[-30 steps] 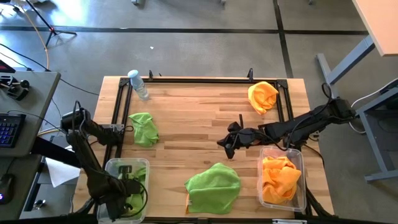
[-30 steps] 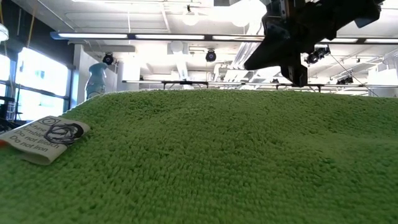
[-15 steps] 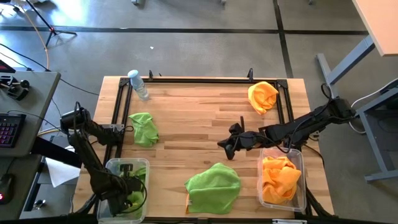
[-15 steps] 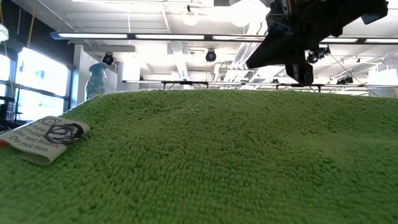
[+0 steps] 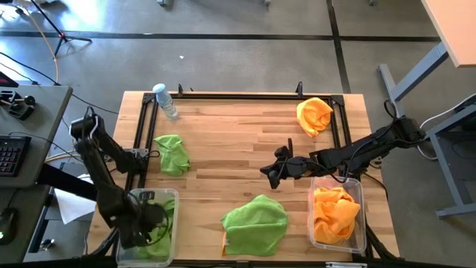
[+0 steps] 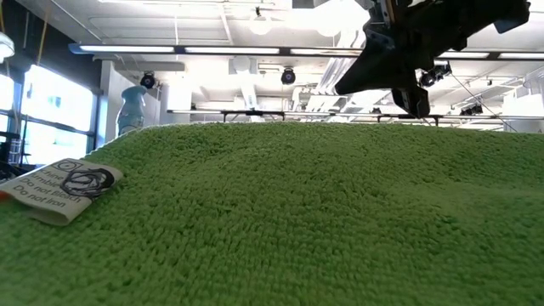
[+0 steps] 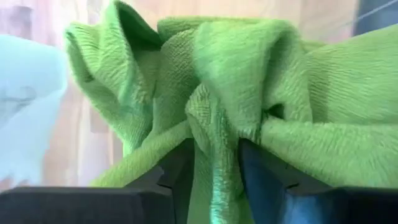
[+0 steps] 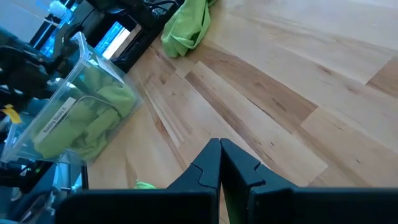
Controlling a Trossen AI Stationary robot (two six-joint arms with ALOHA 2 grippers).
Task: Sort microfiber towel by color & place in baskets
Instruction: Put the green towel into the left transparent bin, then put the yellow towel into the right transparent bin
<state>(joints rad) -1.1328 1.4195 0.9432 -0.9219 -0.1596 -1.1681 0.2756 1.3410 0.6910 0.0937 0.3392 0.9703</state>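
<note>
Green cloth in hand: a lime-green towel [image 7: 236,93] is bunched inside the left basket [image 5: 172,195], at the table's near-left corner; a fold of it lies between the fingers [image 7: 177,171] of the left gripper [image 5: 149,217].
Left jaws: parted, with that fold caught loosely in the gap; whether it is pinched or let go cannot be told.
Done, green: this one green towel is judged delivered, needing only to be let go.
Done, orange: one orange-yellow towel [image 5: 333,212] is seen lying in the right basket [image 5: 362,195], at the near-right corner.
Left, green: a green towel [image 5: 172,153] lies on the wood at mid-left, just beyond the left basket; a larger green towel [image 5: 256,221] is spread at the near edge between the two baskets.
Left, orange: one orange-yellow towel [image 5: 314,114] rests at the far right.
Right gripper [image 5: 271,176]: held over bare wood near the middle, just beyond the large green towel; jaws pressed together, nothing carried.
Progress: about two of five towels are judged sorted.
Other: a water bottle [image 5: 165,100] stands at the far left.
</note>
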